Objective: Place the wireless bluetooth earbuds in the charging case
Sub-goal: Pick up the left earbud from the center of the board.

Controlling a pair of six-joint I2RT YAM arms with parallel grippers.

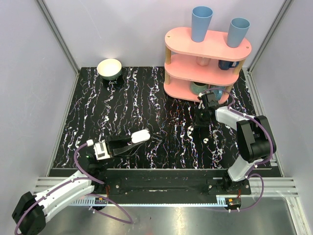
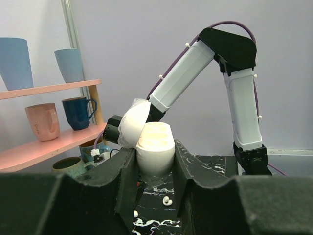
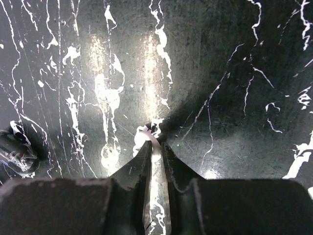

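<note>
DESK: What does the left gripper have?
PHOTOGRAPHER: The left gripper [image 2: 154, 155] is clamped on the case [image 1: 141, 135], one finger on each side. It holds the case off the table [image 1: 122, 98], left of centre. From the wrist view the lid appears shut.

DESK: And the right one?
PHOTOGRAPHER: The right gripper [image 3: 156, 145] points down at the table in front of the shelf [image 1: 176, 39], its fingers only a thin slit apart. A white sliver [image 3: 148, 133] sits at the tips. Whether that is an earbud or a marble vein, and whether it is pinched, cannot be told.

DESK: Is any earbud in plain sight?
PHOTOGRAPHER: One earbud [image 1: 206, 141] lies on the table just on the near side of the right gripper, well apart from the case.

DESK: What is in the background?
PHOTOGRAPHER: Two blue cups [image 1: 201, 23] stand on top of the pink shelf. A bowl [image 1: 109, 68] sits at the table's far edge, on the left.
</note>
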